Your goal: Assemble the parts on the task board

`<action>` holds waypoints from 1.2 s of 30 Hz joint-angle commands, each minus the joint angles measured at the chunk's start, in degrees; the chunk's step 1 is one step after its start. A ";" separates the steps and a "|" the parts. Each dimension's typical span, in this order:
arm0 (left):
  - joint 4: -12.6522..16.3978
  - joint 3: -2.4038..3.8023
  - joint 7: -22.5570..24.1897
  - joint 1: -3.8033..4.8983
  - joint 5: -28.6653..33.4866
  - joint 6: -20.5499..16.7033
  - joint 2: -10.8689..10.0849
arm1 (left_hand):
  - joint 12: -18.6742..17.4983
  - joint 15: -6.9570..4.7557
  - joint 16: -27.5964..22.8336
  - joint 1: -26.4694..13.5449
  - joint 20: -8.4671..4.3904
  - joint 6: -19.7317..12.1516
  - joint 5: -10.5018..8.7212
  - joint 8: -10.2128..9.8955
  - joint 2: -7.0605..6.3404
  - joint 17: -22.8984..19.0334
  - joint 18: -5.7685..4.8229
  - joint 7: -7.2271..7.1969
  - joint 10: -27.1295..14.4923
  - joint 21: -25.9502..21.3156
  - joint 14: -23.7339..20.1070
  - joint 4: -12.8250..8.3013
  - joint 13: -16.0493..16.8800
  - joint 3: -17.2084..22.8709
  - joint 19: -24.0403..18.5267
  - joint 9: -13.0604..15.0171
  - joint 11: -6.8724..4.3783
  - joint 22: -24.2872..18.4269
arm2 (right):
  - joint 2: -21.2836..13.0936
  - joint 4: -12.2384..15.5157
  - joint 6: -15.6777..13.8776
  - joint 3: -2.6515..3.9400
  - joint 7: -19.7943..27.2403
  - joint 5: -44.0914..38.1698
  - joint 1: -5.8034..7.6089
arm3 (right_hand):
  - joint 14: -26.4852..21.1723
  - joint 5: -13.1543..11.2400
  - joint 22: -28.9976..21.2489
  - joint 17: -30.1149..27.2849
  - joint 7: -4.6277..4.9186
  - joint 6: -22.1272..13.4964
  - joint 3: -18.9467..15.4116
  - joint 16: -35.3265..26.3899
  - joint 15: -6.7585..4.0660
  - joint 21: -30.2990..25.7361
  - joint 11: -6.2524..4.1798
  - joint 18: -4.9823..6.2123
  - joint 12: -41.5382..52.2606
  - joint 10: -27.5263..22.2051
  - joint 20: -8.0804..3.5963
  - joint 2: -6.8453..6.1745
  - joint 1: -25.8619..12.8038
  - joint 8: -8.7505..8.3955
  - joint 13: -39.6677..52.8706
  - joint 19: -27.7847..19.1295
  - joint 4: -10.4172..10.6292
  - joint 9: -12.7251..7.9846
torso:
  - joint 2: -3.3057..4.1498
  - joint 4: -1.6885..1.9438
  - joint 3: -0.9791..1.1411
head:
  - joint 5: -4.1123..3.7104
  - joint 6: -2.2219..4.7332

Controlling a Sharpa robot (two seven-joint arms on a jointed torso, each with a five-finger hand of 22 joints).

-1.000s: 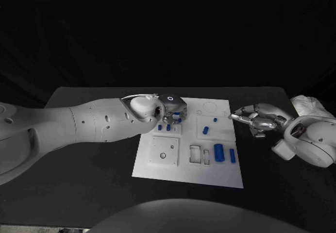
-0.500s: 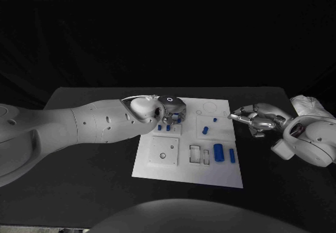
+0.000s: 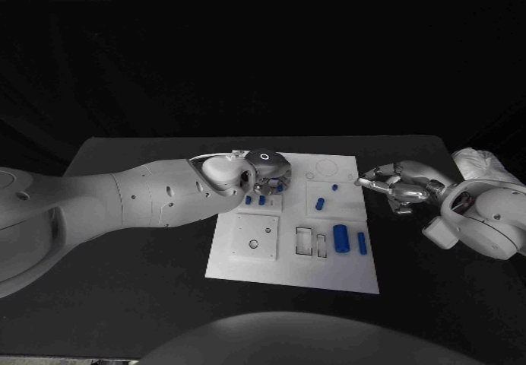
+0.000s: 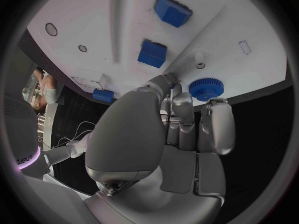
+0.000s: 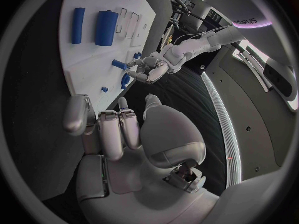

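On the black counter (image 3: 131,281) lies the white board (image 3: 287,266), with 2 blue bars (image 3: 342,239) nearest and small blue blocks (image 3: 255,200) farther back. Beyond them, the left hand (image 3: 267,173) touches the board by a blue gear (image 4: 206,89), fingers (image 4: 182,109) curled, holding a small blue part. Right hand (image 3: 392,186) hovers beside the board, fingers loosely apart, empty.

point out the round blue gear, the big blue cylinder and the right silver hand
round blue gear (image 4: 206,89), left wrist view, on its toothed top face
big blue cylinder (image 3: 342,239), head view, mid-body
right silver hand (image 3: 391,186), head view, middle of the hand
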 commanded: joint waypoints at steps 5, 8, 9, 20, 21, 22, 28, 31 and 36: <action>2.82 1.19 0.95 0.13 -0.76 -6.98 -2.22 | 0.42 -0.24 0.14 -0.16 -0.52 1.06 -0.49 0.46 0.55 -0.57 0.05 0.18 1.32 0.39 0.52 -0.60 0.15 -0.10 1.13 0.12 0.01 10.80 | -0.05 -0.03 0.74 0.00 0.29 -0.22 -0.02 | -0.06 0.10 8.26 7.04 0.07 0.41 0.25 -0.07 -0.08 -0.36 -0.35 0.35 -0.40 -0.06 -0.01 -0.03 0.48 -0.07 8.17 -0.09 0.11 -0.05 | -0.06 0.07 0.05 | -0.36 0.00; 4.77 2.29 0.34 0.64 -0.85 -5.33 -3.99 | 0.35 -0.18 -0.44 -0.36 -0.51 0.99 -0.89 0.37 0.42 -1.35 0.15 0.21 1.44 -0.06 0.25 -0.57 0.09 -0.20 0.95 0.02 0.03 10.65 | -0.10 -0.03 0.77 0.00 0.11 -0.22 -0.02 | -0.12 0.10 8.22 6.97 0.07 0.42 0.25 -0.11 -0.08 -0.48 -0.34 0.38 -0.45 -0.15 0.00 -0.02 0.48 -0.07 8.10 -0.18 0.11 -0.05 | -0.10 0.13 0.13 | -0.35 0.00; 5.42 2.52 0.15 0.99 -0.87 -4.57 -4.66 | 0.26 -0.14 -0.63 -0.46 -0.50 0.95 -1.18 0.31 0.39 -1.60 0.18 0.19 1.43 -0.21 0.12 -0.54 0.04 -0.24 0.88 -0.03 0.02 10.61 | -0.10 -0.03 0.79 0.00 0.06 -0.22 -0.02 | -0.12 0.10 8.22 6.97 0.07 0.42 0.25 -0.11 -0.08 -0.48 -0.34 0.38 -0.45 -0.15 0.00 -0.02 0.48 -0.07 8.10 -0.18 0.11 -0.05 | -0.12 0.13 0.15 | -0.34 0.00; 8.84 2.73 -0.58 2.89 -0.58 4.27 -9.84 | -0.74 0.07 -1.78 -0.88 -0.36 -0.12 -2.15 -0.61 0.22 -3.38 0.44 0.03 0.93 -1.55 -0.96 -0.38 -0.57 -0.12 0.24 -0.66 -0.06 10.23 | -0.13 0.04 0.68 -0.01 0.18 -0.17 -0.13 | -0.20 0.08 8.18 6.87 0.07 0.43 0.26 -0.17 -0.07 -0.60 -0.34 0.41 -0.53 -0.28 0.00 -0.02 0.48 -0.07 8.00 -0.28 0.14 -0.05 | -0.06 0.92 0.32 | -0.42 0.00; 8.85 2.68 -0.60 2.85 -0.51 4.45 -9.94 | -0.81 0.09 -1.92 -0.89 -0.35 -0.20 -2.18 -0.68 0.20 -3.57 0.47 0.04 0.90 -1.68 -1.09 -0.38 -0.61 -0.10 0.17 -0.72 -0.05 10.20 | -0.16 0.03 0.68 -0.01 0.20 -0.15 -0.16 | -0.20 0.08 8.18 6.87 0.07 0.43 0.26 -0.17 -0.07 -0.60 -0.34 0.41 -0.53 -0.28 0.00 -0.02 0.48 -0.07 8.00 -0.28 0.14 -0.05 | -0.05 1.03 0.31 | -0.47 0.00; 8.84 2.64 -0.62 2.82 -0.46 4.56 -9.99 | -0.85 0.10 -1.94 -0.90 -0.34 -0.24 -2.19 -0.72 0.19 -3.62 0.47 0.05 0.89 -1.72 -1.14 -0.38 -0.64 -0.09 0.16 -0.74 -0.04 10.19 | -0.18 0.02 0.68 -0.01 0.22 -0.15 -0.18 | -0.20 0.08 8.18 6.87 0.07 0.43 0.26 -0.17 -0.07 -0.60 -0.34 0.41 -0.53 -0.28 0.00 -0.02 0.48 -0.07 8.00 -0.28 0.14 -0.05 | -0.05 1.10 0.30 | -0.51 0.00; 8.37 2.41 -0.64 2.40 -0.12 4.91 -9.80 | -0.97 0.16 -1.93 -1.01 -0.31 -0.36 -2.31 -0.83 0.13 -3.69 0.47 0.08 0.86 -1.76 -1.27 -0.33 -0.72 -0.10 0.12 -0.83 0.00 10.20 | -0.21 -0.10 0.82 -0.01 0.30 -0.11 -0.38 | -0.30 0.08 8.11 6.75 0.08 0.42 0.27 -0.25 -0.07 -0.81 -0.33 0.46 -0.59 -0.39 0.00 -0.02 0.49 -0.07 7.92 -0.45 0.15 -0.06 | -0.15 1.49 0.15 | -0.60 0.00; 8.04 2.37 -0.69 2.25 0.00 4.86 -9.55 | -1.02 0.19 -1.89 -1.09 -0.30 -0.42 -2.41 -0.90 0.08 -3.71 0.48 0.10 0.89 -1.79 -1.31 -0.29 -0.75 -0.12 0.10 -0.88 0.01 10.20 | -0.20 -0.11 0.93 -0.01 0.25 -0.10 -0.46 | -0.34 0.08 8.09 6.71 0.08 0.42 0.28 -0.27 -0.06 -0.88 -0.33 0.47 -0.63 -0.46 0.00 -0.01 0.50 -0.08 7.86 -0.50 0.15 -0.06 | -0.11 1.45 0.15 | -0.61 0.00; 7.55 2.34 -0.76 1.97 0.12 4.14 -9.20 | -1.13 0.22 -1.87 -1.18 -0.27 -0.68 -2.53 -1.11 0.03 -3.82 0.48 0.12 0.90 -1.82 -1.40 -0.24 -0.84 -0.11 0.07 -1.02 0.05 10.22 | -0.24 -0.11 1.02 -0.01 0.17 -0.10 -0.53 | -0.38 0.08 8.08 6.66 0.08 0.42 0.29 -0.30 -0.06 -0.91 -0.32 0.48 -0.65 -0.49 0.01 0.00 0.51 -0.08 7.83 -0.52 0.16 -0.06 | -0.08 1.41 0.23 | -0.54 0.00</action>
